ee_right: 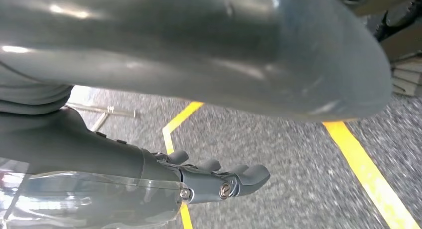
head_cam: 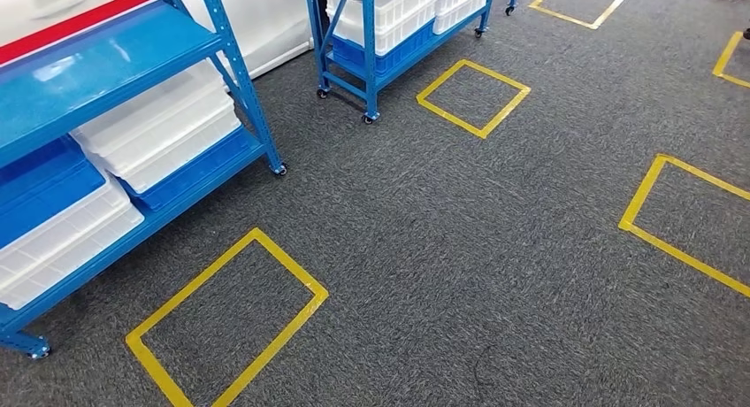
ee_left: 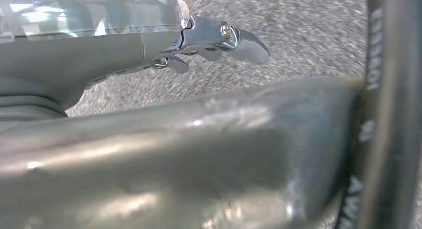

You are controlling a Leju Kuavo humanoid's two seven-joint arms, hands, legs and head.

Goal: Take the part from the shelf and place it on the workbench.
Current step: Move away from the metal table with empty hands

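The carpet is dark grey, flecked with lighter grey. Yellow tape squares are outlined on it at lower left, top centre and right of the head view. The shelf at upper left is bright blue, holding white bins and blue bins. A red stripe crosses the white wall.

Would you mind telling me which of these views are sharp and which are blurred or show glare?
Head view: sharp, evenly lit, with a soft sheen on the blue metal shelf. Left wrist view: grey carpet motion-blurred, the large grey cover out of focus beside the left hand. Right wrist view: carpet and yellow floor tape smeared; highlights above the right hand.
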